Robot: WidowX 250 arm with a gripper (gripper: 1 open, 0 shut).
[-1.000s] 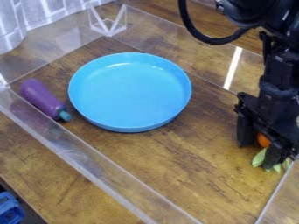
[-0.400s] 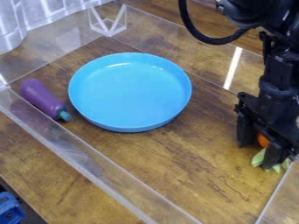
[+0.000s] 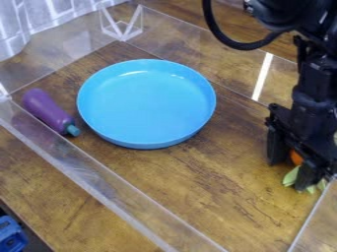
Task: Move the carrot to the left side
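The carrot (image 3: 299, 157) lies on the wooden table at the far right; only a sliver of orange and its pale green leafy top (image 3: 305, 178) show. My black gripper (image 3: 298, 157) is lowered straight over it, fingers on either side of the orange body. The fingers hide most of the carrot, so I cannot tell whether they are pressed onto it. The arm rises from there to the top right corner.
A large blue plate (image 3: 145, 101) sits in the middle of the table. A purple toy eggplant (image 3: 50, 110) with a teal stem lies at the left. Clear acrylic walls (image 3: 79, 177) run along the front and left edges.
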